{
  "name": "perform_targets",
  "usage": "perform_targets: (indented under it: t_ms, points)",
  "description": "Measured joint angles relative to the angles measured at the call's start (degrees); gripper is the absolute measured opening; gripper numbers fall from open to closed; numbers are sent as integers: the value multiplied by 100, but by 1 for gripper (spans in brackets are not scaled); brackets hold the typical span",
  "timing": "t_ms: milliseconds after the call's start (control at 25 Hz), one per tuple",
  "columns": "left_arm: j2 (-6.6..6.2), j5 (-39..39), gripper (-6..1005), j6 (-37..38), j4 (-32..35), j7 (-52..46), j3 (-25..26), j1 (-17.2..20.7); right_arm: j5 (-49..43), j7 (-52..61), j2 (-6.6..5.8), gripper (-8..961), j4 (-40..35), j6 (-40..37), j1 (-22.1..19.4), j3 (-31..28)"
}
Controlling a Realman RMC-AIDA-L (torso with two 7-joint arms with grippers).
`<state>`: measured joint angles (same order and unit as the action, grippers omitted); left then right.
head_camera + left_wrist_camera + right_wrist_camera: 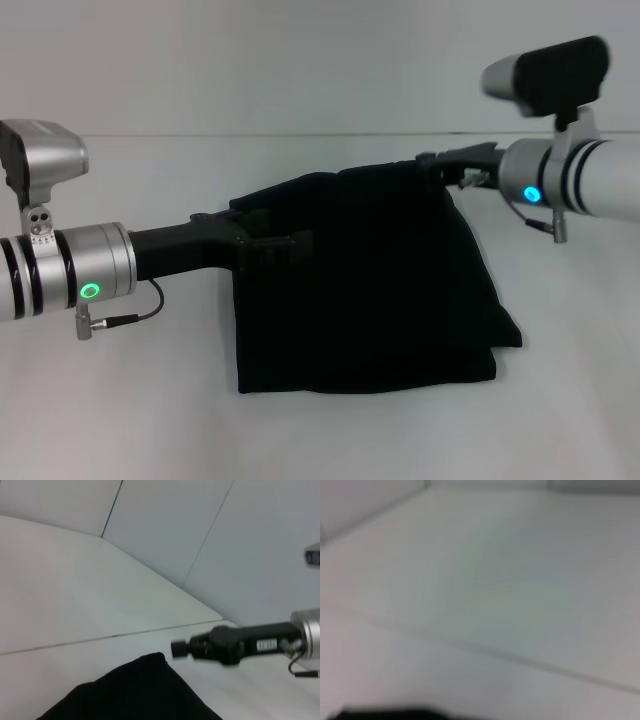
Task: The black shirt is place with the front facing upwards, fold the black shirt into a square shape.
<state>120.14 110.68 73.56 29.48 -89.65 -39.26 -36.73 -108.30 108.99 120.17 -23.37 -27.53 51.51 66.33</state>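
Partly folded black shirt [370, 290] — lettering hidden

Black shirt [370, 290]: lettering and neck label not visible, the fabric showing as one dark mass with folds hard to separate; in the left wrist view only an upper edge shows, cut off at the frame's lower border; in the right wrist view a blurred dark sliver at the lower edge, not identifiable with certainty. Left claw [295, 245]: fingertips merge with the dark cloth, claw open. Right claw [432, 165]: tips lost against the shirt's far corner, claw nearly closed. Both arms cut off by the head view's sides. Table [485, 580]: blurred throughout the right wrist view.
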Motion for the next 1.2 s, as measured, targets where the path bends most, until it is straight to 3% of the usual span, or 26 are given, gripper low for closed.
perform_targets:
  t_ms: [200,360,680,880,1200]
  points:
    - [0,-58,948,6,22,0,18,-10,589,52,-108,99,-521,-246,-415,-105]
    - [-29,-202,948,61,23,-3,23,-20,622,28,-162,108,-611,-721,-590,-535]
    - [-114,-500,948,233,47,-124,25,-8,814,-639,-200,335,-895,-1975,-1139,-1571]
    - [-194,-806,947,870,238,-42,24,70,1299,-1666,-269,555,-918,-3492,-1618,-2333]
    - [-272,-1284,949,3159,606,827,157,596,1406,-3010,-491,843,-935,-6507,-2224,-2878]
